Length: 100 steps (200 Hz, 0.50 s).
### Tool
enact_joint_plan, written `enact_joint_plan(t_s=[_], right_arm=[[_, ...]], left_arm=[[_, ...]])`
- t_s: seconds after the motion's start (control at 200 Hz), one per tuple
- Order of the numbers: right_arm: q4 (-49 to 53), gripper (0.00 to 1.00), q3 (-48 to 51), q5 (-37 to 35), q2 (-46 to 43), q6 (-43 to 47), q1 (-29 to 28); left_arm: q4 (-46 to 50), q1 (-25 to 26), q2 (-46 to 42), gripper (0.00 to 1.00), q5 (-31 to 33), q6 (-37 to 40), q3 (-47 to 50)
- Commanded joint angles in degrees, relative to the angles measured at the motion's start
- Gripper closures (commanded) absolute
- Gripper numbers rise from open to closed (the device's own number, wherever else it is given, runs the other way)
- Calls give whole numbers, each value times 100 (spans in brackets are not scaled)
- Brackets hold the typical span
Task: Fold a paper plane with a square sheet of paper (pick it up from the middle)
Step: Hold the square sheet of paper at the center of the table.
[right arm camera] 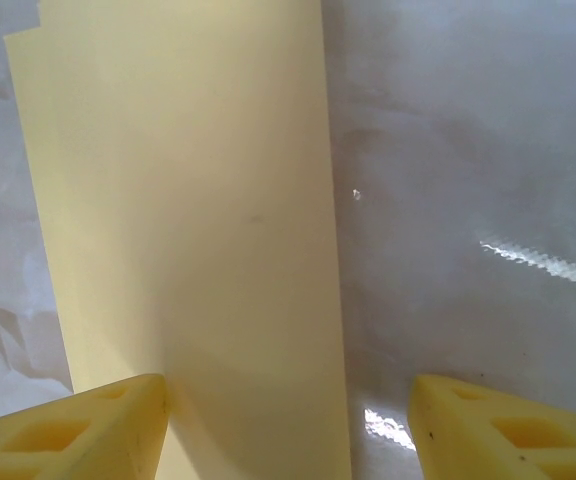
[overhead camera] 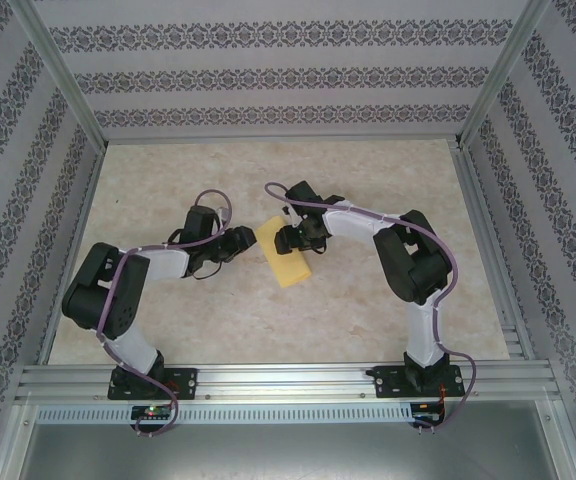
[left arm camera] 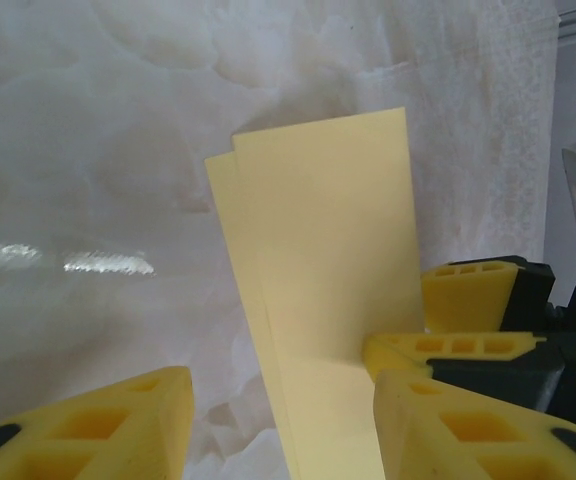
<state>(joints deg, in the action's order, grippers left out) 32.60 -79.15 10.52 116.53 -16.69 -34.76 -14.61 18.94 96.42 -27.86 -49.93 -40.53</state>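
The folded paper (overhead camera: 286,262) lies mid-way on the table (overhead camera: 168,190), long axis running away from the arm bases — its far end sits between the left gripper (overhead camera: 249,241) and right gripper (overhead camera: 288,240), both with jaws apart, nothing clamped — the right looks nearer.

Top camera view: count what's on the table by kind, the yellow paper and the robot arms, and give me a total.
Thin yellow paper sheet, folded double into a rectangle: 1
Black-and-white robot arms: 2, the left arm and the right arm
Total: 3
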Motion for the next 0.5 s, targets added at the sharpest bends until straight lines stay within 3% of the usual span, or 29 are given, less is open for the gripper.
enact_joint_plan(t_s=[0.0, 0.325, 0.495], right_arm=[[262, 33, -2, 111, 325, 360, -74], [266, 29, -69, -94, 663, 334, -236], [297, 29, -124, -166, 808, 276, -269]], left_arm=[[-496, 87, 111, 52, -36, -131, -212], [-381, 121, 350, 64, -2, -61, -428], [-132, 122, 50, 67, 676, 55, -256]])
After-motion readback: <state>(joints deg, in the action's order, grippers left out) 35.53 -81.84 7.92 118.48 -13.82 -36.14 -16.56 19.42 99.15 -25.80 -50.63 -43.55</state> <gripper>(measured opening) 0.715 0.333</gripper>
